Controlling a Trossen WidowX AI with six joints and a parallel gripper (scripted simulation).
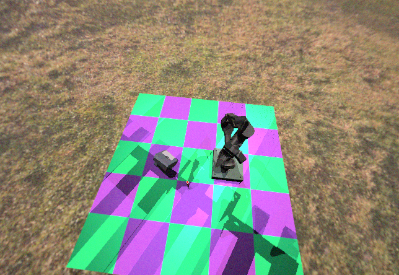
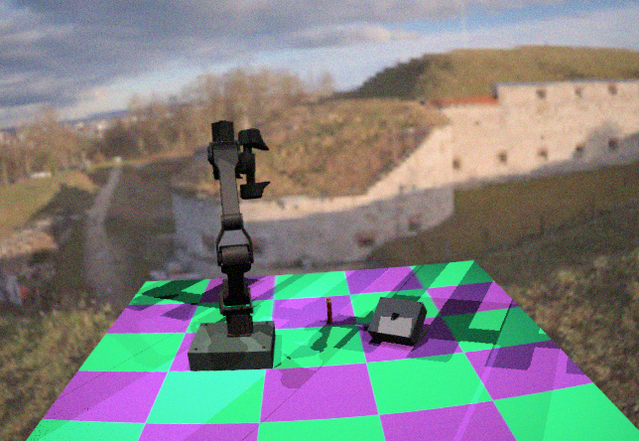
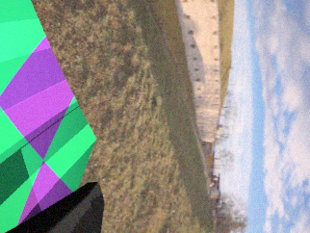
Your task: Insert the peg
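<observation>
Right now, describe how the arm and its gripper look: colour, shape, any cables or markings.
The arm is matte black to dark grey, built of slim boxy links with rounded joint housings, bolted to a square dark grey base plate. The gripper is black too, with two angular, wedge-shaped fingers. No cables, labels or markings are visible.

Matte black arm (image 2: 229, 203) (angular links); dark grey square base plate (image 2: 198, 356).
</observation>
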